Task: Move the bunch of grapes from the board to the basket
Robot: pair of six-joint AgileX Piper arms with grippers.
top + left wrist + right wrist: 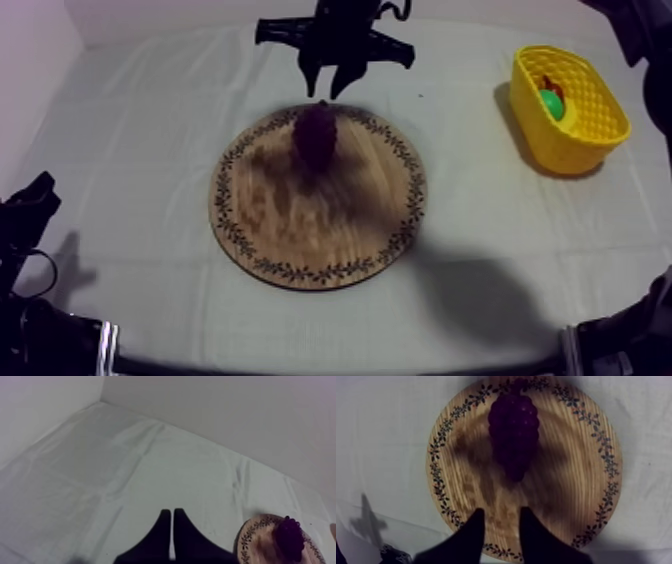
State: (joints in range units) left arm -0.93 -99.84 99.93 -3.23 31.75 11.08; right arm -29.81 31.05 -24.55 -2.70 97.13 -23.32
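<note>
A dark purple bunch of grapes (316, 135) lies on the far half of the round wooden board (300, 220). My right gripper (330, 85) hangs open just beyond the board's far rim, close behind the grapes. In the right wrist view its two fingers stand apart (501, 511) above the board (571, 476), short of the grapes (514, 431), with nothing between them. My left gripper (30, 205) rests at the table's left edge, far from the board. Its fingers lie together as a narrow wedge (171, 511), shut on nothing, with the board (255, 536) and grapes (289, 538) off to one side.
The yellow basket (600, 100) stands at the far right of the table, with a green thing (552, 103) and something reddish (549, 85) inside. Bare cloth lies between board and basket. A wall runs along the table's far and left sides.
</note>
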